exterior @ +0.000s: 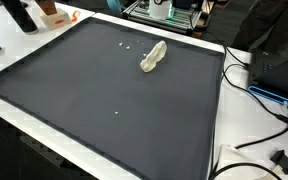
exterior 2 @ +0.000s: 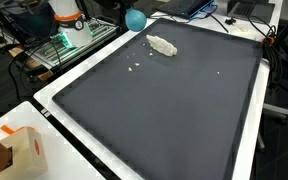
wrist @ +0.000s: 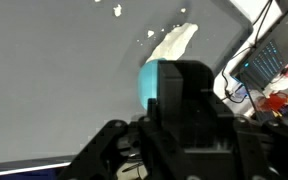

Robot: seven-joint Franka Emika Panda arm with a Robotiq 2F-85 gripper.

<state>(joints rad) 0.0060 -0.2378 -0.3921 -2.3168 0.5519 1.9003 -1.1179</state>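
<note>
A light blue ball (exterior 2: 135, 19) hangs in the air over the far edge of the dark mat (exterior 2: 164, 110), at the top of an exterior view. In the wrist view the ball (wrist: 149, 82) sits right against the black gripper (wrist: 179, 90), which fills the lower half of the picture. The gripper looks shut on the ball, though its fingertips are hidden. A crumpled beige lump (exterior: 153, 57) lies on the mat and shows in both exterior views (exterior 2: 162, 45). In the wrist view the lump (wrist: 174, 42) lies just beyond the ball.
Small white crumbs (exterior 2: 135, 67) lie on the mat near the lump. The robot base (exterior 2: 68, 18) stands behind the table. A cardboard box (exterior 2: 22, 150) sits at one corner. Cables (exterior: 259, 110) and a laptop (exterior: 284, 70) lie off one side.
</note>
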